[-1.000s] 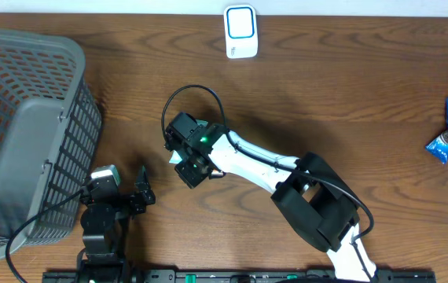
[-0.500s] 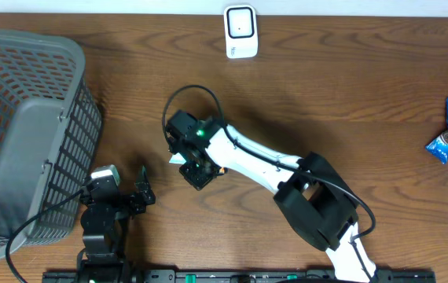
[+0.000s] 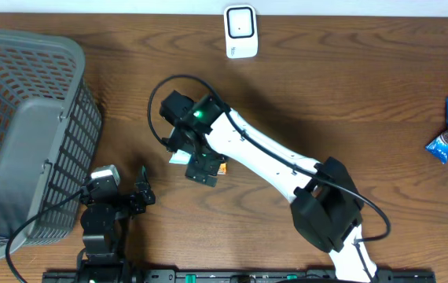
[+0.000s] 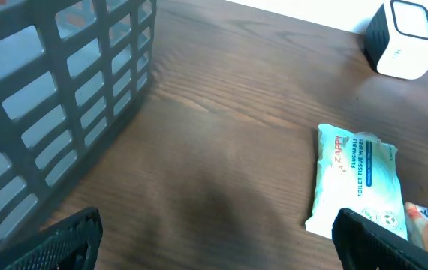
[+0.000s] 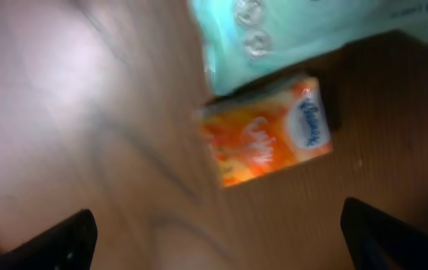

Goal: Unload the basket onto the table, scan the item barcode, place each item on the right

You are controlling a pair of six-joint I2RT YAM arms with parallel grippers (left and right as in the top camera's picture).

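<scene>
Overhead and wrist views: pick-up step ahead of scanning. Right gripper poised over the wooden table, jaws spread wide and empty. Directly below: orange Kleenex tissue pack, flat on the wood, one corner against a teal pack of toilet tissue wipes. Likely target the orange pack, being nearest the centre of the right wrist view; not certain. Left gripper parked beside the grey basket, likewise released and holding nothing. Barcode scanner at the far edge, well apart from both packs.

For a clean grasp: centre over the orange pack alone, turn the wrist to set the fingers across its narrower width, descend close to the wood, then close without catching the wipes. Barcode not visible on the upper face; probably underneath, so plan to tilt that face toward the scanner window.
</scene>
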